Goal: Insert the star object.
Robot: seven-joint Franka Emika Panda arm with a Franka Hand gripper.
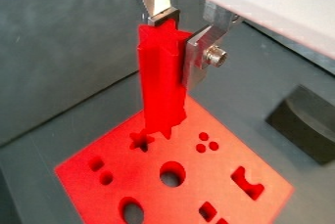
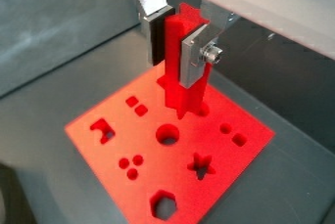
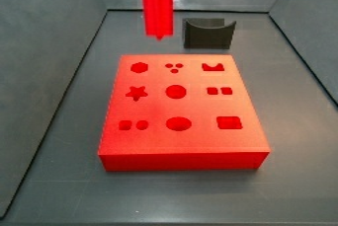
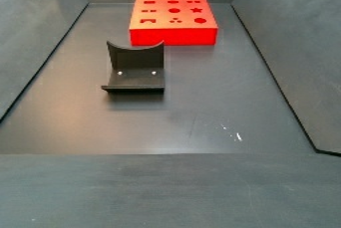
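The star object (image 1: 160, 76), a long slim bright red peg, hangs upright between the fingers of my gripper (image 1: 177, 40), which is shut on its upper part; both also show in a wrist view (image 2: 174, 47). In a side view only the peg (image 3: 157, 3) shows, held well above the far left part of the red block (image 3: 179, 143); the gripper is out of that frame. The block's star hole (image 3: 134, 94) is in its left column. In a wrist view the peg's lower end hangs high above the block. The star hole (image 2: 199, 166) also shows in a wrist view.
The red block (image 4: 173, 35) has several other shaped holes and lies on the dark floor of a walled bin. A dark grey curved holder (image 3: 208, 33) stands behind the block and appears in both side views (image 4: 134, 68). Sloped bin walls (image 3: 66, 62) rise on the sides.
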